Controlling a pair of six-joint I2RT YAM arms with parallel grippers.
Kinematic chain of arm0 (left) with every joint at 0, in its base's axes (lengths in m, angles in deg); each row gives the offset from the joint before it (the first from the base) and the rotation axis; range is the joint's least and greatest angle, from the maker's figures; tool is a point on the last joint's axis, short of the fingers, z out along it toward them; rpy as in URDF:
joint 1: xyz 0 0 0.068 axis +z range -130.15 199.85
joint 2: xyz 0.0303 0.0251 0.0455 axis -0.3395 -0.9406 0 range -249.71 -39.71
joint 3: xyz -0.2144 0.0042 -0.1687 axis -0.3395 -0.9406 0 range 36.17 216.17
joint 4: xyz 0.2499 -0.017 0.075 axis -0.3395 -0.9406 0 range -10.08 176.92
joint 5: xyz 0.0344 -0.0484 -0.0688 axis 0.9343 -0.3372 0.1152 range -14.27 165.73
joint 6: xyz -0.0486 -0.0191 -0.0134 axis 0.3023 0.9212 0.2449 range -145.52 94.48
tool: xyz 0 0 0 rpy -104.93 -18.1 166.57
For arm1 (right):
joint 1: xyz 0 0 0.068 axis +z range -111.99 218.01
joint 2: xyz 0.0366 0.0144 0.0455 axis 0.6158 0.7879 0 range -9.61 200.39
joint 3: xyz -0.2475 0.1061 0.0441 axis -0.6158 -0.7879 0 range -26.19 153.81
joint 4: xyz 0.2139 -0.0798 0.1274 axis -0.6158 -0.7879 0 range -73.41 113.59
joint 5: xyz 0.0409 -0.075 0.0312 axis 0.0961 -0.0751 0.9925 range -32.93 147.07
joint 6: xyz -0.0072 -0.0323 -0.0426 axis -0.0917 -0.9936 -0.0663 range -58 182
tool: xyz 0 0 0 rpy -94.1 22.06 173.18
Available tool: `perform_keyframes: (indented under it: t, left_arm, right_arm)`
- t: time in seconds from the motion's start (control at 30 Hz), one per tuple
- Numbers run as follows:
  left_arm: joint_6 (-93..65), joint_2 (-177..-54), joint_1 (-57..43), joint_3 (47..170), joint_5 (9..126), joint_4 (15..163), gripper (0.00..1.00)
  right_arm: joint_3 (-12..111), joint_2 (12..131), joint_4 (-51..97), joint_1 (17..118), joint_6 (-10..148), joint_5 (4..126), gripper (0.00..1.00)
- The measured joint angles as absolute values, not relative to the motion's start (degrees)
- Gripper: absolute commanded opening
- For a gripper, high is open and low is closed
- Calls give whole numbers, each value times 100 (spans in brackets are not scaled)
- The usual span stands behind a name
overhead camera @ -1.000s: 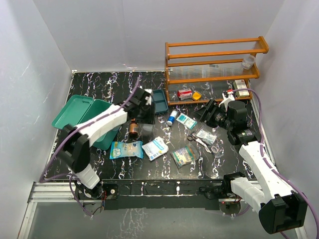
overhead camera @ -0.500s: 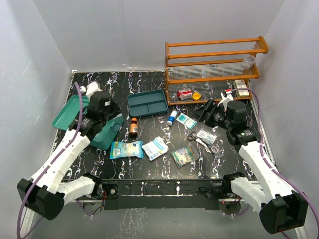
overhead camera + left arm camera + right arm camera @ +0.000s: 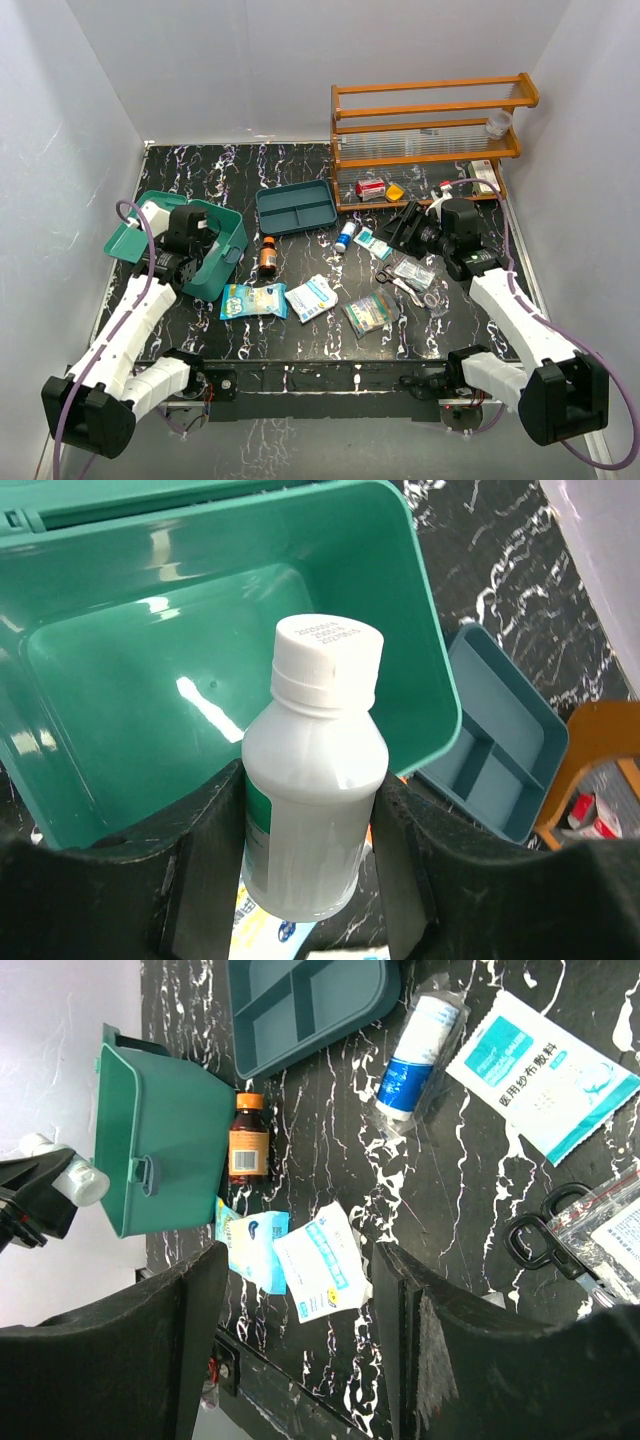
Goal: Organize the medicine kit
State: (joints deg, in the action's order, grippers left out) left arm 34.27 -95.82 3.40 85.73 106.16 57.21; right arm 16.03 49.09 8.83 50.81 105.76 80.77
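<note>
Left end effector [image 3: 308, 825] swinging back from blue tray [image 3: 505, 765], now clenching white bottle [image 3: 312, 770]. Open medicine kit [image 3: 110, 670] lying just beneath, ahead of it; drop-in likely coming next. Right end effector [image 3: 296, 1260] hanging spread, empty.

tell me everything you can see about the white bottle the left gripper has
The white bottle is small, of milky plastic, with rounded shoulders and a white screw cap that has printed digits on top. A label with a green edge shows low on its side, mostly hidden. The cap is on. The bottle is clamped between the black fingers of the left gripper, cap pointing away from the wrist, over the open medicine kit. Nothing else visibly touches it.
</note>
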Motion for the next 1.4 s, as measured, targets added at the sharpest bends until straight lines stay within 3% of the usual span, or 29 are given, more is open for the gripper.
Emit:
perform_keyframes:
  t: [0.37, 0.8, 1.03, 1.2, 1.4]
  left_arm:
    - [3897, -11091, 1153, 8542, 10135, 6475, 38]
    - [4352, -12155, 1216, 8503, 9600, 7242, 42]
    - [4498, -12765, 1216, 8505, 9458, 7480, 50]
    - [4404, -12815, 1216, 8527, 9447, 7609, 63]
    - [4153, -12813, 1216, 8532, 9421, 7773, 66]
  right_arm:
    - [1616, 5547, 881, 5384, 10550, 7854, 56]
    - [1764, 6146, 889, 5618, 10314, 7670, 54]
    - [1769, 6120, 1097, 5813, 10305, 7461, 54]
    - [1823, 6043, 1331, 5927, 10318, 7378, 54]
    - [1907, 6076, 1451, 6016, 10323, 7353, 54]
